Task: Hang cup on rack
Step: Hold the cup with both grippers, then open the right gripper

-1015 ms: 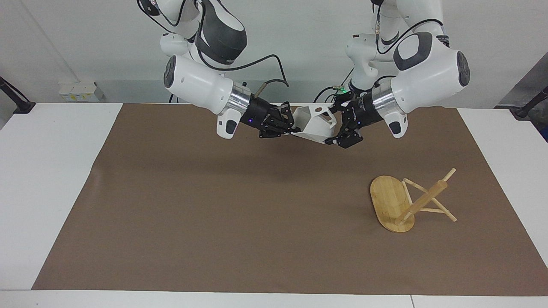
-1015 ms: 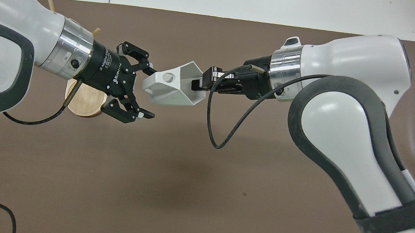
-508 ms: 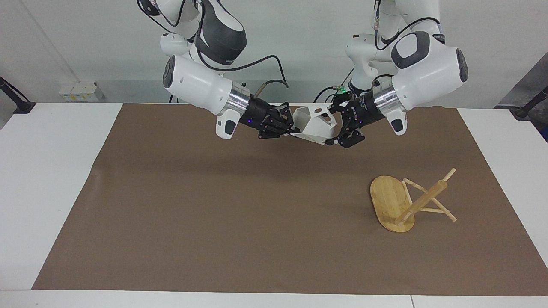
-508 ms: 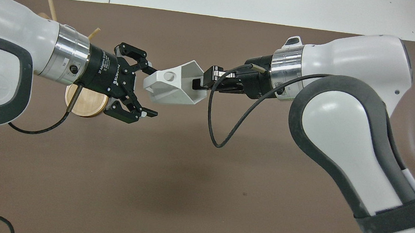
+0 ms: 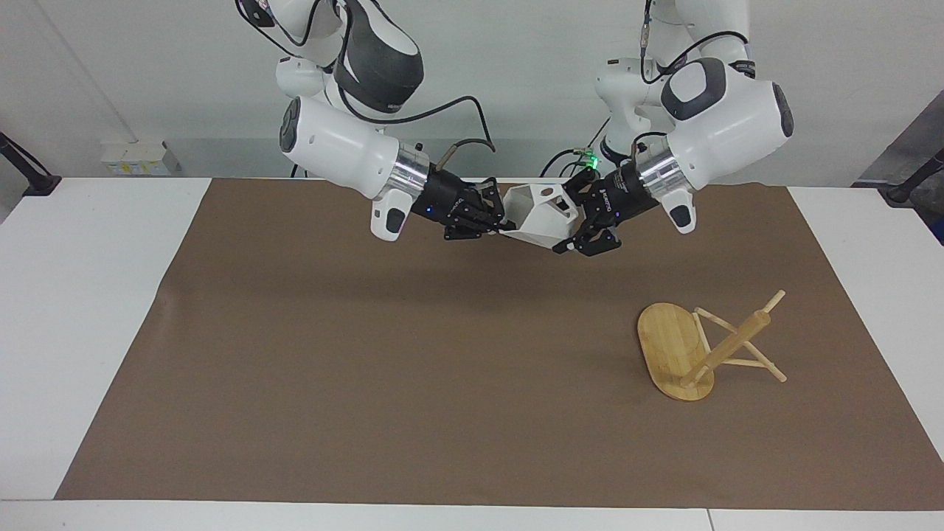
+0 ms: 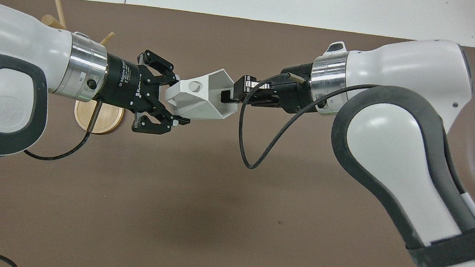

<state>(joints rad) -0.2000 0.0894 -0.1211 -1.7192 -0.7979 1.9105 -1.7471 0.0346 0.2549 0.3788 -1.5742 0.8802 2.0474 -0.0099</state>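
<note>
The white faceted cup (image 5: pixel 542 214) is held on its side in the air over the part of the brown mat nearest the robots; it also shows in the overhead view (image 6: pixel 199 99). My right gripper (image 5: pixel 505 217) is shut on the cup's rim, one finger inside the mouth (image 6: pixel 225 97). My left gripper (image 5: pixel 571 221) is closed on the cup's handle end. The bamboo rack (image 5: pixel 693 346) lies tipped on its side on the mat, toward the left arm's end and farther from the robots than the cup. My left arm partly hides it from above (image 6: pixel 104 118).
A brown mat (image 5: pixel 369 369) covers most of the white table (image 5: pixel 88 310). A black cable (image 6: pixel 253 152) loops down from my right wrist.
My left gripper has moved in along the cup's handle end and its fingers have narrowed around it. The right gripper has kept its hold; the cup has barely moved.
</note>
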